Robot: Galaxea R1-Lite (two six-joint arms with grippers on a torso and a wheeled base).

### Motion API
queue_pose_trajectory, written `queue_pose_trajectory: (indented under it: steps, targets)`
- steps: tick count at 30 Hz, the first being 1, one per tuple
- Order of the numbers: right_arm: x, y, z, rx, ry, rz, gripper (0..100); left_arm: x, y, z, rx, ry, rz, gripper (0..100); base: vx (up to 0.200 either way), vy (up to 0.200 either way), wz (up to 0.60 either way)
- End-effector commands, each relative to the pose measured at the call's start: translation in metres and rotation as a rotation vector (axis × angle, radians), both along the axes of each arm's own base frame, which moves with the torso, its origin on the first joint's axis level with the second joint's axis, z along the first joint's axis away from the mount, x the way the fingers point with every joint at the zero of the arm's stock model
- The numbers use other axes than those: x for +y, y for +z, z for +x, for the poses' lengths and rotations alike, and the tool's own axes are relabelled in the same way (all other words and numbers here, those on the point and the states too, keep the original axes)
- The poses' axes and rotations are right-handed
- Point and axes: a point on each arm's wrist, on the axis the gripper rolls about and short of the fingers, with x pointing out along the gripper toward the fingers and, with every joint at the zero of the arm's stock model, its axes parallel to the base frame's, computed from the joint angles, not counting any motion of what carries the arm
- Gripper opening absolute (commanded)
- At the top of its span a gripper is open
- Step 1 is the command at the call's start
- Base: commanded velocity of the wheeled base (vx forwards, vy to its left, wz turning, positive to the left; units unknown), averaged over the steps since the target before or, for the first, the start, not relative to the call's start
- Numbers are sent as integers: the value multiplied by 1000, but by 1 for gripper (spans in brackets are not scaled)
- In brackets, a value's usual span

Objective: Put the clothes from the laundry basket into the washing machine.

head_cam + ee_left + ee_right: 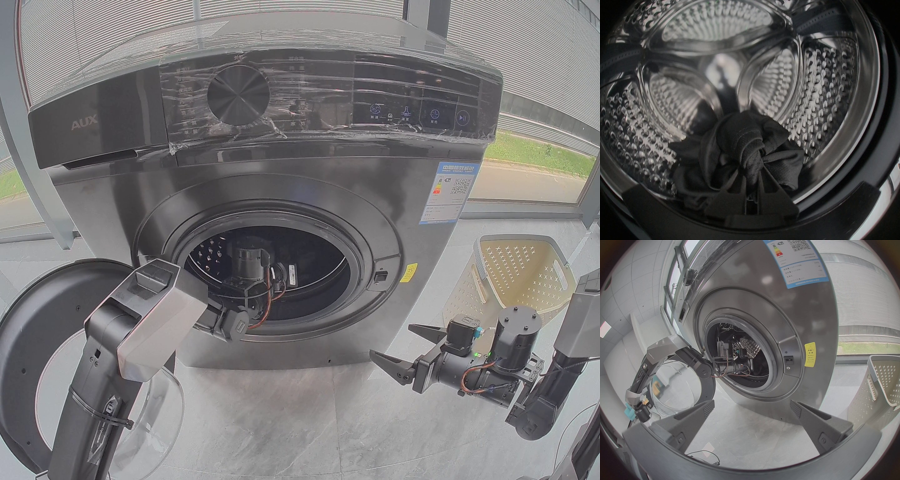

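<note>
- Your left gripper is deep in the washing machine, fingers pinched tight on the dark garment, which sits bunched low in the drum, just behind the front rim.
- Your right gripper hangs outside with its jaws wide apart and nothing in them, above the floor between the machine and the laundry basket.
- Watch the release: the cloth is pinched right between your fingertips, so I reckon it could cling and trail back out with the arm.
- It lies close to the opening too. Let go too shallow and a fold may flop over the rim, where the door would trap it.
- Mind the loose orange wrist cable. It sits near the opening's edge and could snag on withdrawal.
- The open door is beside your left arm, so a wide swing risks a knock.
</note>
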Motion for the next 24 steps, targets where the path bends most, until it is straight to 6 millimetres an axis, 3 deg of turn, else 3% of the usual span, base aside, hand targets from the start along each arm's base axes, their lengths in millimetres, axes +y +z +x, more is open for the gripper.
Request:
queue_pose_trajectory:
  steps: [1,12,13,20,24]
  targets:
    - [1,-1,0,2,3,-1,100,9,18,16,-90,46,-56,0,0,0,0]
    - [0,-1,1,3,0,-2,100,7,16,31,-154,78,-86,0,0,0,0]
    - [0,-1,1,3,0,-2,100,6,16,30,-152,77,-84,100,0,0,0]
    - [0,0,0,-1,0,1,100,5,15,26,-143,73,-94,100,0,0,0]
    - [0,0,0,-1,0,1,100,5,16,8,-80,60,-63,100,0,0,0]
